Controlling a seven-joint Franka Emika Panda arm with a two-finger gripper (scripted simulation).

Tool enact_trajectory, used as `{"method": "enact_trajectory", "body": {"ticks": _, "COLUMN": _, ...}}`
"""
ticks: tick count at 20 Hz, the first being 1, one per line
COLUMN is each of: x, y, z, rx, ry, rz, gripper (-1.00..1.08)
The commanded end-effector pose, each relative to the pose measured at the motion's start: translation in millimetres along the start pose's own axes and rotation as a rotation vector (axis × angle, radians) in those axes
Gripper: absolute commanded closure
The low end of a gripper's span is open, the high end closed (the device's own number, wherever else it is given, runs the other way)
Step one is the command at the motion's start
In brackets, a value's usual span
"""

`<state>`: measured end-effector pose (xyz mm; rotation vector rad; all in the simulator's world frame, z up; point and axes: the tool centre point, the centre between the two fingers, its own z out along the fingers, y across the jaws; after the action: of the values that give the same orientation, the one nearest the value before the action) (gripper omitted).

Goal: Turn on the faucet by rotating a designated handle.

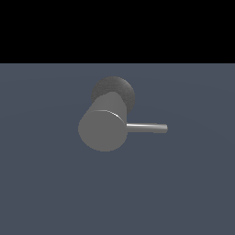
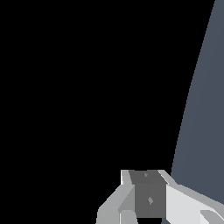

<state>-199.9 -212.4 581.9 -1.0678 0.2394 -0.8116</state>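
The faucet is a thick matte grey cylinder with its flat round end facing the exterior camera and a darker rounded base behind it. The handle is a thin grey rod sticking out of the cylinder's side toward the exterior view's right, lying level. No arm or gripper shows in the exterior view. In the wrist view only part of my gripper shows: white finger parts around a grey pad. Neither the faucet nor the handle appears in the wrist view. How the jaws stand cannot be made out.
The faucet stands on a flat blue-grey floor under a black background. The wrist view is mostly black, with a strip of the same floor along one side.
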Motion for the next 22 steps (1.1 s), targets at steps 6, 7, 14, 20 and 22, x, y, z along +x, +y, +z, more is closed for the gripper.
{"method": "enact_trajectory", "body": {"ticks": 6, "x": 42, "y": 49, "z": -50, "rx": 0.179, "ry": 0.229, "rz": 0.163, "gripper": 1.08}}
{"method": "enact_trajectory", "body": {"ticks": 7, "x": 47, "y": 58, "z": -56, "rx": 0.199, "ry": 0.259, "rz": 0.187, "gripper": 1.08}}
{"method": "enact_trajectory", "body": {"ticks": 14, "x": 67, "y": 134, "z": -98, "rx": 0.307, "ry": 0.474, "rz": 0.380, "gripper": 1.08}}
{"method": "enact_trajectory", "body": {"ticks": 20, "x": 66, "y": 214, "z": -127, "rx": 0.357, "ry": 0.654, "rz": 0.570, "gripper": 1.08}}
{"method": "enact_trajectory", "body": {"ticks": 22, "x": 61, "y": 242, "z": -134, "rx": 0.364, "ry": 0.710, "rz": 0.636, "gripper": 1.08}}
